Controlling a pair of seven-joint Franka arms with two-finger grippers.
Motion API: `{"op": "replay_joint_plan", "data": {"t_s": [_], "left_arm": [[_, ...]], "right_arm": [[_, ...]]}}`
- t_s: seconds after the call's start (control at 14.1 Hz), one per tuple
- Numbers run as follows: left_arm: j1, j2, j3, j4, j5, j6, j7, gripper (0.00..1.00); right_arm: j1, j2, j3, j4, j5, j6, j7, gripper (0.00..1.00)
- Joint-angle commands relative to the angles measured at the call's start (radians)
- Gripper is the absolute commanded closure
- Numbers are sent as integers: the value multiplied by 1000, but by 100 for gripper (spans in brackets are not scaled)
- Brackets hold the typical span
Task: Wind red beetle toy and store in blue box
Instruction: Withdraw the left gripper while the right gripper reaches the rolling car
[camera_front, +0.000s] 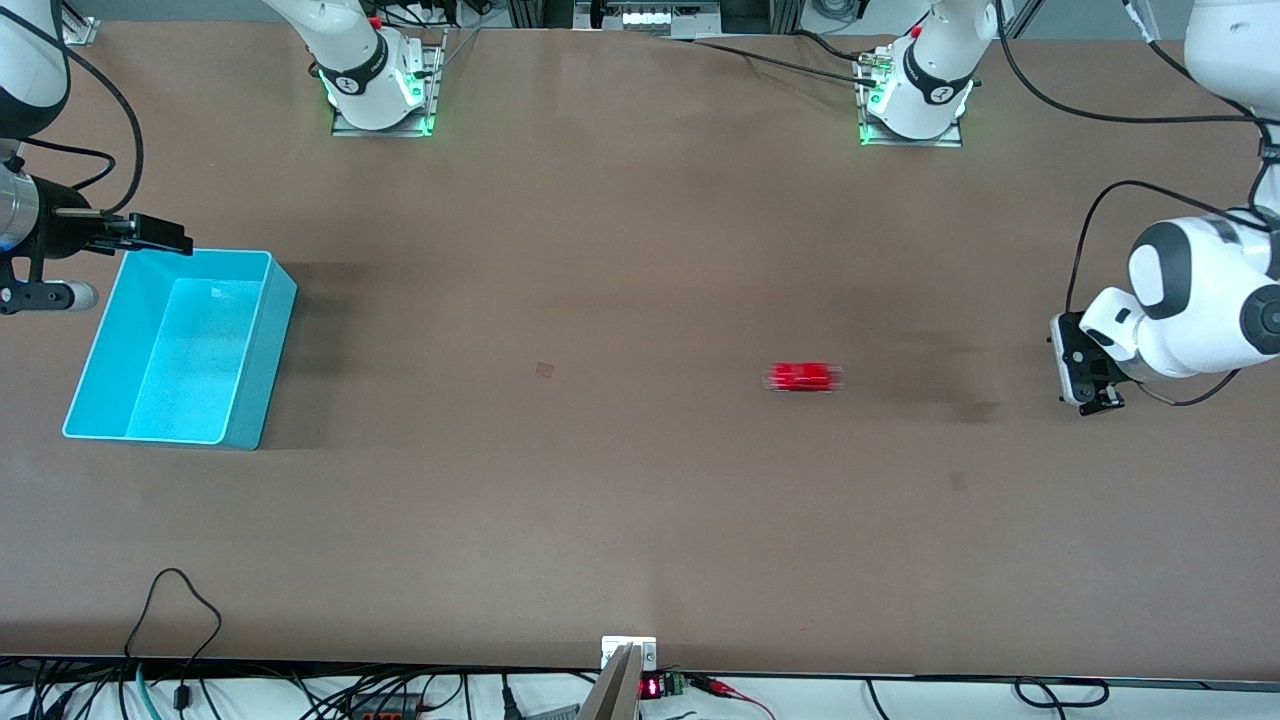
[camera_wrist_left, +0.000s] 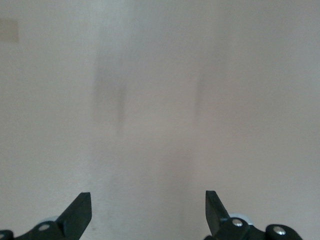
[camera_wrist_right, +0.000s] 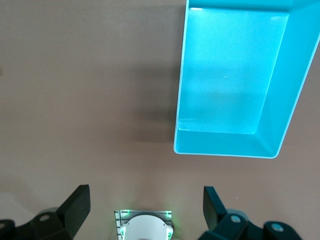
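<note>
The desk is a plain brown surface, and the landmark for this record is the blue box, which sits on it at the right arm's end. Nearest the front camera, a strip of cables runs along the desk edge below the box. The blue box stands upright on its base with its opening facing up, its pale rim unbroken all round and its floor bare apart from a small white mark; the right wrist view shows the same bare interior. The red beetle toy rests on the bare desk well apart from the box, toward the left arm's end and at about the same distance from the front camera as the box's middle; it appears smeared, so its detail cannot be told. Nothing touches the toy. The left gripper hangs low over the desk, farther from the box than the toy is, with its fingers spread wide and nothing between them. The right gripper hovers at the box's farthest rim, its fingers likewise parted wide and holding nothing. Farthest from the box's camera-side wall stand the two arm bases.
</note>
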Motion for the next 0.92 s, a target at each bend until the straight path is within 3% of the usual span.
{"op": "replay_joint_plan", "data": {"t_s": [0.0, 0.42, 0.85], "left_arm": [[1, -48, -41, 62, -1, -171, -123, 0], [-1, -143, -104, 164, 4, -447, -410, 0], [1, -165, -201, 327, 1, -629, -784, 0]], "right_arm": [[-6, -4, 7, 5, 4, -13, -12, 0], [-8, -5, 7, 2, 4, -15, -12, 0], [-5, -4, 11, 3, 7, -10, -16, 0]]}}
